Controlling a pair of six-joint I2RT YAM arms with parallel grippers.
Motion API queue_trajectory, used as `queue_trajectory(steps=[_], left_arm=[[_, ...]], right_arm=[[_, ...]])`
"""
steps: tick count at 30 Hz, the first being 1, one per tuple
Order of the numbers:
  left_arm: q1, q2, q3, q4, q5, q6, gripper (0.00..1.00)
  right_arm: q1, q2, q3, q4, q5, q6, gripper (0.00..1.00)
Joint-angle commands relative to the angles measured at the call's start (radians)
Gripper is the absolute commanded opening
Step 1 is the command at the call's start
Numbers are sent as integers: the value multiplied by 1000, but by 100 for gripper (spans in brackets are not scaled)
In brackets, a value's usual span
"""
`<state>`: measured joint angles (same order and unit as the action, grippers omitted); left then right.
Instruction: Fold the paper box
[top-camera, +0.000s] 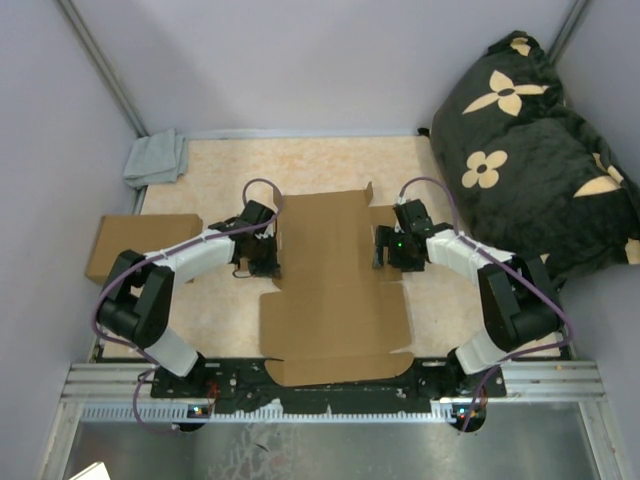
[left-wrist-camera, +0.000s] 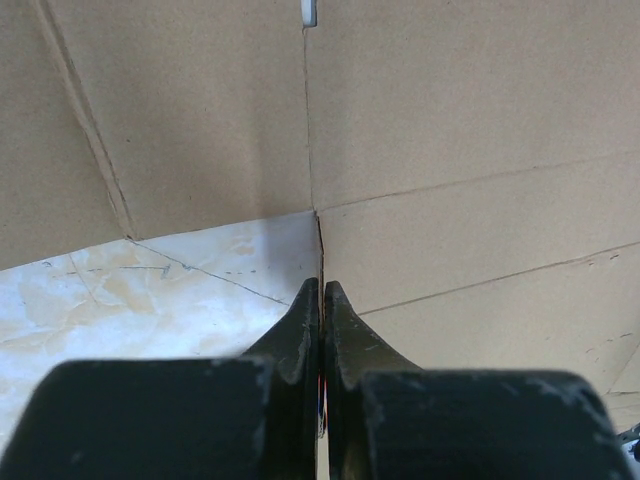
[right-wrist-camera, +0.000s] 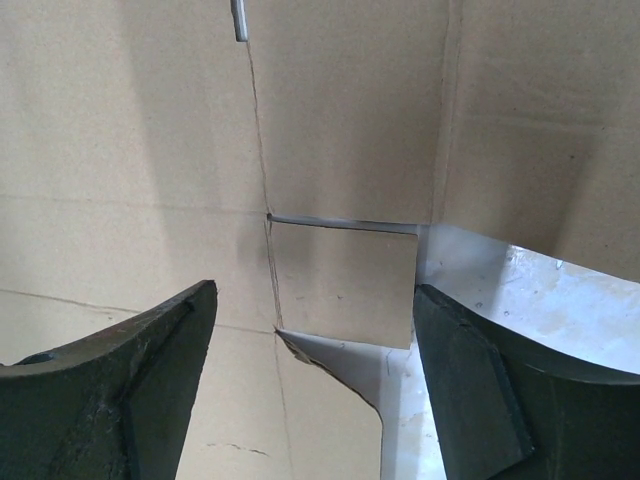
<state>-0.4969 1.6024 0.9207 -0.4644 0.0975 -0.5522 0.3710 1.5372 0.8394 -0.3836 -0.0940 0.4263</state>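
Observation:
The paper box (top-camera: 335, 290) lies as a brown die-cut cardboard sheet in the middle of the table, mostly flat, its side flaps partly raised. My left gripper (top-camera: 263, 256) is at the box's left edge. In the left wrist view its jaws (left-wrist-camera: 322, 284) are shut, and a thin cardboard edge (left-wrist-camera: 312, 150) runs straight up out of the tips. My right gripper (top-camera: 386, 250) is at the box's right edge. It stands open (right-wrist-camera: 312, 292), and a small square flap (right-wrist-camera: 345, 285) of the box sits between its fingers without touching them.
A second flat brown cardboard box (top-camera: 140, 243) lies at the table's left edge. A grey cloth (top-camera: 156, 158) sits at the back left corner. A large black cushion with cream flowers (top-camera: 535, 150) fills the right side. Walls close in the back and sides.

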Motion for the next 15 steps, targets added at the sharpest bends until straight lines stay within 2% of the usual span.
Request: queue_trajectory(steps=[1,15], left_arm=[[-3,26,-7,23,13,10,0],[-4,36,0,22,18,11,0]], right_arm=[[6,-6,28,33,-67,0,79],[8,-123,71,3,-146,30,78]])
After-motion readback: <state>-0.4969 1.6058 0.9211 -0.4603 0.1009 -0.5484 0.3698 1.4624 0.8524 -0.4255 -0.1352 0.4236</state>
